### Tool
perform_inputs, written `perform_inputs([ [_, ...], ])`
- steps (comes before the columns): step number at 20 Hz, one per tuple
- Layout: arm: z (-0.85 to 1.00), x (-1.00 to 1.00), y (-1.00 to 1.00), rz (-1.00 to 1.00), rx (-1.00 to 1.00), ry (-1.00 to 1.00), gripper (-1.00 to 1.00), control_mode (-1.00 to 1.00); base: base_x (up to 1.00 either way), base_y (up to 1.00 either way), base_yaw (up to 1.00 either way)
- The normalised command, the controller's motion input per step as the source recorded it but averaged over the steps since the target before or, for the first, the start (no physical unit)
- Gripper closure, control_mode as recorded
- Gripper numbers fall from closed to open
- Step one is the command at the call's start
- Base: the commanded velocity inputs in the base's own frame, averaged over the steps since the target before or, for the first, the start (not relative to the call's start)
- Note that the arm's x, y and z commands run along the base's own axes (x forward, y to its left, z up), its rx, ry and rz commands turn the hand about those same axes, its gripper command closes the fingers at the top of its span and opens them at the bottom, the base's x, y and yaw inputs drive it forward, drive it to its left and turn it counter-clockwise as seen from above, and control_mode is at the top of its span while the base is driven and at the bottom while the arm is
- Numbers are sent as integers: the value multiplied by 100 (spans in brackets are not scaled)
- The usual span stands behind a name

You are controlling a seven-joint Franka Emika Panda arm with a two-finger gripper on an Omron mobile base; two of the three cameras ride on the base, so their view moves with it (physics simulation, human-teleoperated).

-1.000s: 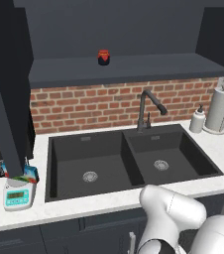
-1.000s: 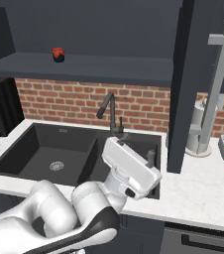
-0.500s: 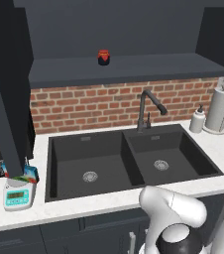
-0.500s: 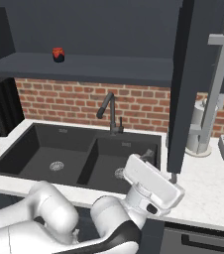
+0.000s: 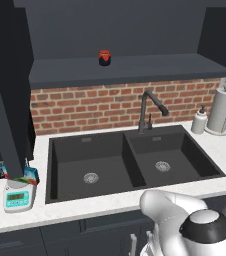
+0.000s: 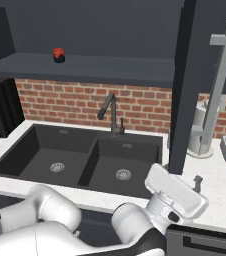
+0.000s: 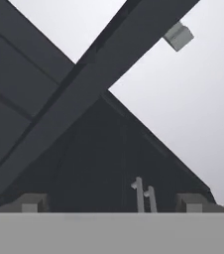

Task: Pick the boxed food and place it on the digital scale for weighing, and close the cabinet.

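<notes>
i read the box-to-scale step as done or nearly so: the small flat blue box with a green band [image 5: 29, 174] lies at the back of the squarish light-grey scale with the teal front panel [image 5: 19, 197], touching it, though the open door hides whether it rests fully on the platform. that leaves closing the large dark charcoal wall cabinet, whose open door [image 6: 187, 85] stands edge-on with its long silver bar handle [image 6: 215, 90] facing out. the two-finger gripper [image 6: 198, 182] sits low at the counter edge in front of that door; i cannot tell whether its jaws are parted or clenched, and nothing shows between them. next i'd raise the hand to the door's outer face and push it shut. the scale's display and the box lettering are too small to read.
</notes>
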Motion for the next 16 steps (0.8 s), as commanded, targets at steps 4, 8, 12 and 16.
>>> perform_inputs([
  [4,-9,10,-48,-10,0,8,-100,-100,0,0,0],
  [8,-4,10,-51,-12,0,3,-100,-100,0,0,0],
  [12,-1,14,-46,-12,0,0,-100,-100,0,0,0],
  [16,0,15,-26,-10,0,0,-100,-100,0,0,0],
])
